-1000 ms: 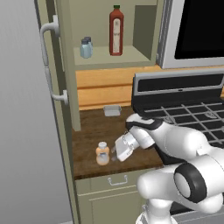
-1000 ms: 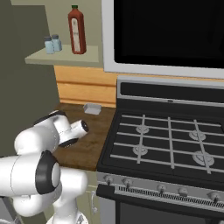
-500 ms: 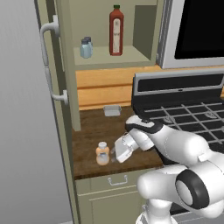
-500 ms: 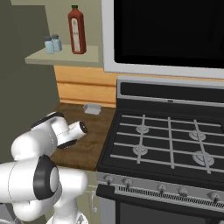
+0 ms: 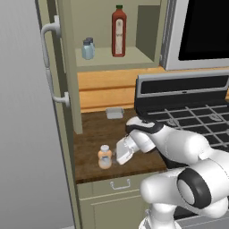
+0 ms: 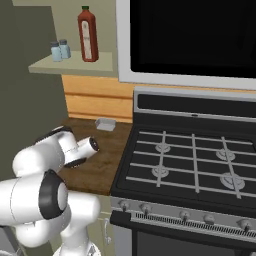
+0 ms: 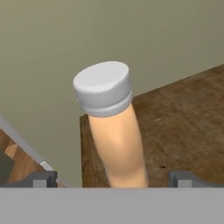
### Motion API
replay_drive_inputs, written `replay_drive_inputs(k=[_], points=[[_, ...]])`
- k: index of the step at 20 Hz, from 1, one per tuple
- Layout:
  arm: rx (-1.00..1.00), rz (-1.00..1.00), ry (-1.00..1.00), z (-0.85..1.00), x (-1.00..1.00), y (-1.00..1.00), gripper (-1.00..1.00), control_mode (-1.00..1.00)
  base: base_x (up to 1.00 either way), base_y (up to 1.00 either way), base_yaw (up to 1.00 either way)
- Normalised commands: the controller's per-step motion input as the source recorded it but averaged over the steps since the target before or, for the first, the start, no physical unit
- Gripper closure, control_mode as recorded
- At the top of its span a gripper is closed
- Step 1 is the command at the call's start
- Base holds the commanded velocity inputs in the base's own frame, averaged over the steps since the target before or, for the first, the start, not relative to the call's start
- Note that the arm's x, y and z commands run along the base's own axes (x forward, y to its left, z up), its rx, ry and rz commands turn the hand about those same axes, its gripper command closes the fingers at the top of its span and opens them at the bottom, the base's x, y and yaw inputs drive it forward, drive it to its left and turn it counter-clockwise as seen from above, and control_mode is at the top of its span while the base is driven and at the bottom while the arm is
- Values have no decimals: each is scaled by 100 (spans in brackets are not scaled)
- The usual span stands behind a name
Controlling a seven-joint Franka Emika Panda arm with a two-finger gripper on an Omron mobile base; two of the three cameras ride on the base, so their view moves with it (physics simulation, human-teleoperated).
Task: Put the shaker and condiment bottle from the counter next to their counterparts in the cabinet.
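The squat orange condiment bottle (image 5: 105, 156) with a whitish cap stands near the counter's (image 5: 94, 134) front edge. My gripper (image 5: 117, 156) is just right of it, open. In the hand view the bottle (image 7: 116, 131) rises between my spread fingertips (image 7: 41, 179), with clear gaps on both sides. Two pale-blue shakers (image 5: 88, 48) stand side by side on the cabinet shelf (image 5: 112, 58), left of the tall dark-red bottle (image 5: 118, 31). From the right, the shakers (image 6: 59, 50) and red bottle (image 6: 88, 34) also show, and my arm hides the gripper.
The cabinet door (image 5: 62, 80) stands open at the left, its grey bar handle (image 5: 50, 62) facing out. A small grey tray (image 5: 114, 112) lies at the counter's back. The black stove (image 6: 195, 160) borders the counter on the right, below a microwave (image 6: 190, 35).
My gripper has edged a little left toward the condiment bottle. Bottle, shakers and tray have not moved.
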Motion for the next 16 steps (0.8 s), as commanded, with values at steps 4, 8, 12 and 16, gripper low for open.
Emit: replay_drive_inputs(k=[4, 8, 12, 16], points=[[0, 0, 0, 0, 43, 0, -100, -100, 0, 0, 0], [0, 0, 0, 0, 15, 0, -100, -100, 0, 0, 0], [0, 0, 0, -1, -3, 4, -100, -100, 0, 0, 0], [0, 0, 0, -4, -4, 17, -100, -100, 0, 0, 0]])
